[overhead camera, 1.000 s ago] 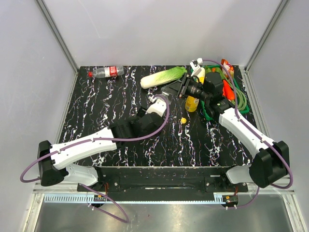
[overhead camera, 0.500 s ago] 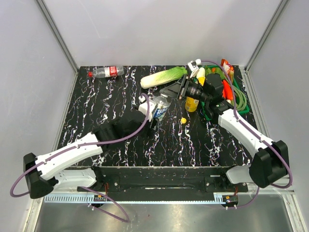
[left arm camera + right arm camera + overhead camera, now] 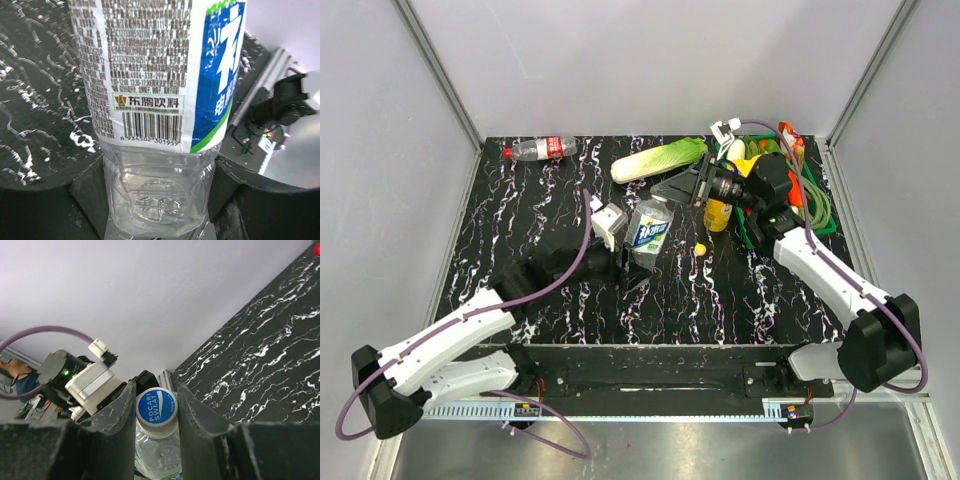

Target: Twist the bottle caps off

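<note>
Over the middle of the table, the blue-labelled bottle was held tilted. Its long axis ran from the left gripper, clamped around its base, toward the far right corner. There the right gripper was clenched on the blue-and-white cap, seemingly lined up for twisting.

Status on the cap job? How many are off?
Done: the yellow cap lies loose on the table near the orange-juice bottle. In hand: the left gripper holds the blue-white label bottle, and the right gripper is clamped on its blue-topped cap, not off yet. Left: the red-label bottle lies far left, red cap on.
</note>
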Controlling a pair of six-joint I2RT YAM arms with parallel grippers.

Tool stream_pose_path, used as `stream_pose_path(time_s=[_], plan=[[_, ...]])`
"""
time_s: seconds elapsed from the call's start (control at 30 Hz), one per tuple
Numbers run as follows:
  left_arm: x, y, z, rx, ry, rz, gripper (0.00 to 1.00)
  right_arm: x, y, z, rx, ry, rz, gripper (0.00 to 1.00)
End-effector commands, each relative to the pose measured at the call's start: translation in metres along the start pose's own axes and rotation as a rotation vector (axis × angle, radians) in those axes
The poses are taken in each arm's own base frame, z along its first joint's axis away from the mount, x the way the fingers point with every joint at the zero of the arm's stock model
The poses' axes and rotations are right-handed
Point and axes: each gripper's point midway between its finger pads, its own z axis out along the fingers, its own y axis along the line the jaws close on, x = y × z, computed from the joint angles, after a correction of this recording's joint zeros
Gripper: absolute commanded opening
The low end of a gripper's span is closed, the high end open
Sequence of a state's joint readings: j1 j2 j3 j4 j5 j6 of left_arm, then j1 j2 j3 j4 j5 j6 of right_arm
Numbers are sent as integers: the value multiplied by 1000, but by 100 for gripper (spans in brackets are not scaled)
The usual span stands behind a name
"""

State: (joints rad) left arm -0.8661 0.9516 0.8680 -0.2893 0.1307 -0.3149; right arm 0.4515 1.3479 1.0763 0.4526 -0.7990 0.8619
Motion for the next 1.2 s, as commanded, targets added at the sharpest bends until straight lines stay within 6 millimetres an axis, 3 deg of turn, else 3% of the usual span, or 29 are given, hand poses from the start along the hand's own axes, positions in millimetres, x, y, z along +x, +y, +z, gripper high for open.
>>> stream_pose_path(time_s=[0.0,0.3,0.53,0.77,0.93,1.17], plan=[[-52,-38,-18,228,-208,4,18,-4,52,-10,-157,15,-50,0],[-61,-68,-41,458,-263,29,18,-6,85,-22,-243,26,-143,0],[-68,-106,-59,722,-270,72,14,-6,118,-33,-363,49,-199,0],[-70,-133,-81,941,-248,119,14,-4,136,-41,-438,51,-260,0],[-72,-139,-85,1001,-235,132,14,-3,142,-45,-471,55,-303,0],[-68,-132,-74,948,-213,112,14,-8,132,-40,-396,30,-299,0]])
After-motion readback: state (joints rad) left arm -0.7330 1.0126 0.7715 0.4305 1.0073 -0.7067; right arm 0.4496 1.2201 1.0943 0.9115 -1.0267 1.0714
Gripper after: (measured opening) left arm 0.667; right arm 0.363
